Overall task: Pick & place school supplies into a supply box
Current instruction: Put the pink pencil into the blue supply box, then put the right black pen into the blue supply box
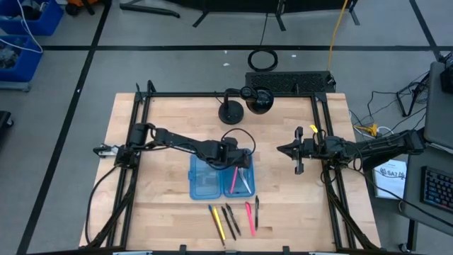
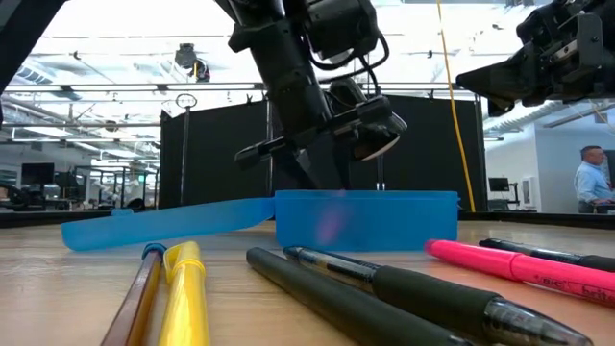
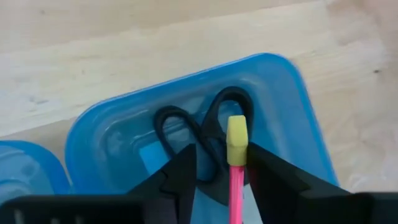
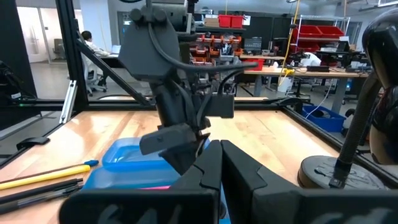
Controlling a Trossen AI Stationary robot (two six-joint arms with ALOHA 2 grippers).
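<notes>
At the middle of the pale wooden worktop [image 1: 163, 212], the left gripper [image 1: 238, 164] hangs over the translucent blue plastic pencil case [image 1: 204, 185], fingers [image 3: 180, 177] spread beside a pink pencil [image 3: 236, 186] above black-handled scissors [image 3: 186, 134]. At six o'clock lie loose pens [image 1: 233, 218]. At three o'clock, the right gripper [image 1: 284, 149] waits, fingers pressed together.

The high view looks straight down on the whole bench [image 1: 163, 205]. The low view sits at bench height, close behind the pens (they fill its bottom edge), facing the room. Each wrist view looks past its own fingers; all four share the blue supply box [image 1: 219, 177].
</notes>
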